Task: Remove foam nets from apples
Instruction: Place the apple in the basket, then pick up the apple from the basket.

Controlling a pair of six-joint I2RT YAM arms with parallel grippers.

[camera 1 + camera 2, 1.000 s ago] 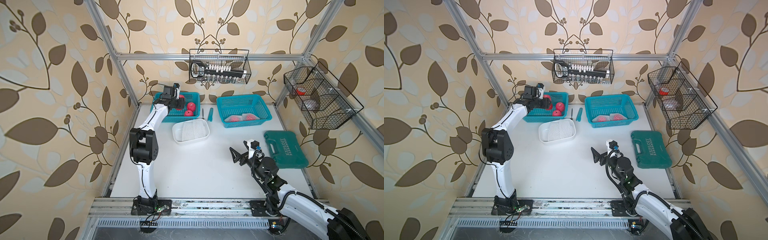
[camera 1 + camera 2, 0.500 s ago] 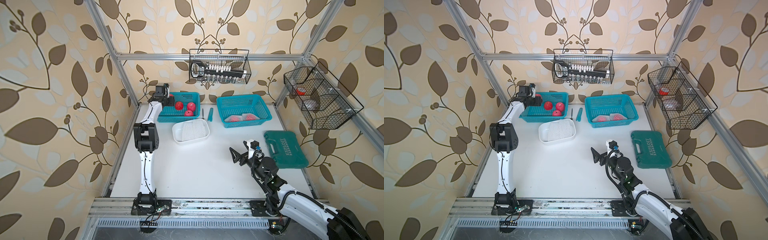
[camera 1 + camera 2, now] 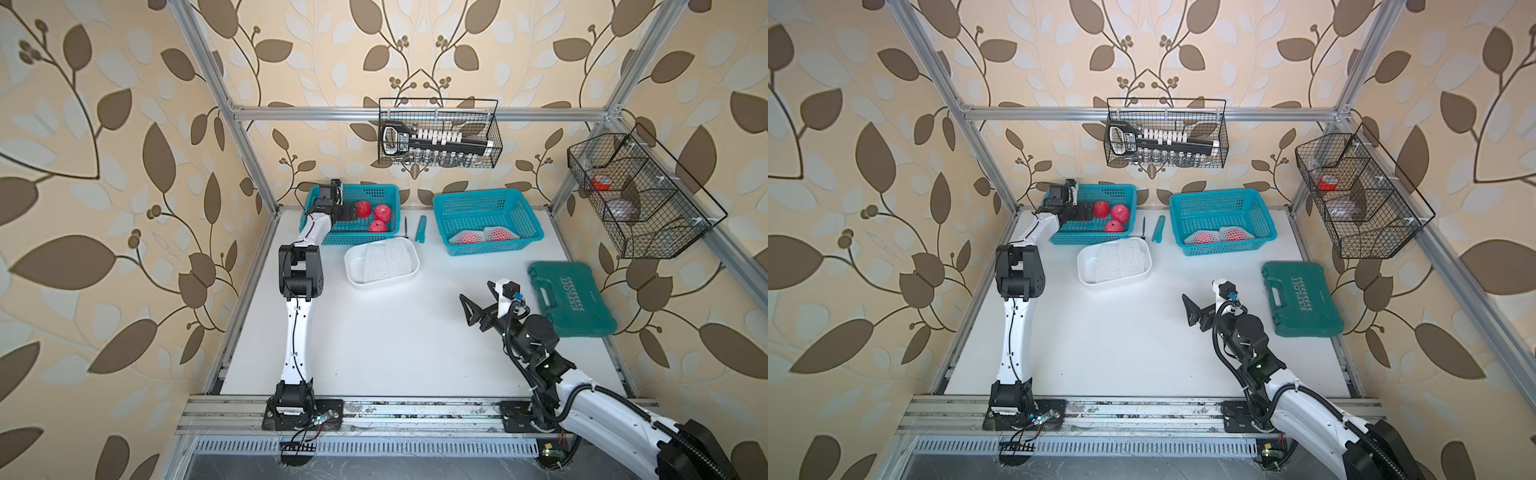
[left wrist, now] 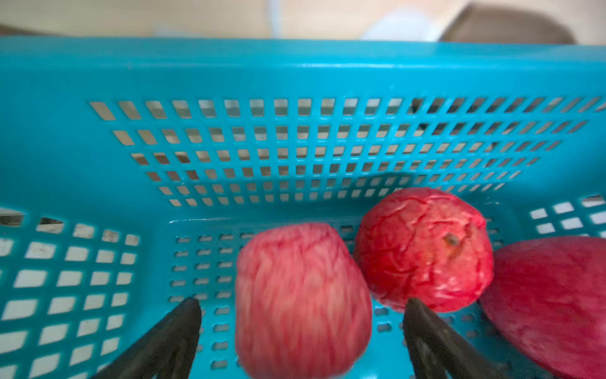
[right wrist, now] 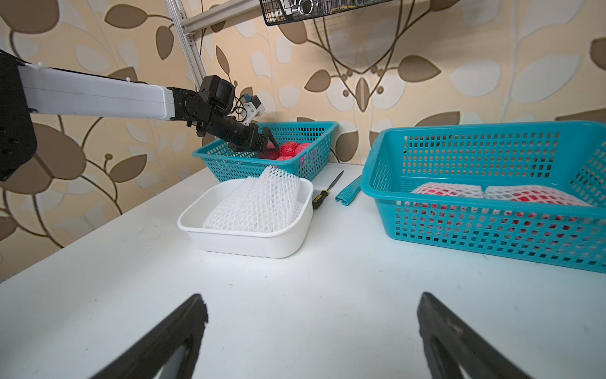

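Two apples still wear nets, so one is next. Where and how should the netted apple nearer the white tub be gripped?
Probably across the round middle of the netted apple, coming from above: the basket walls rise around it. Close on its near and far sides, since the other netted apple lies close beside it.

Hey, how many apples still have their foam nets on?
2: one netted apple and another, side by side in the teal basket nearest the green case. None looks hidden.
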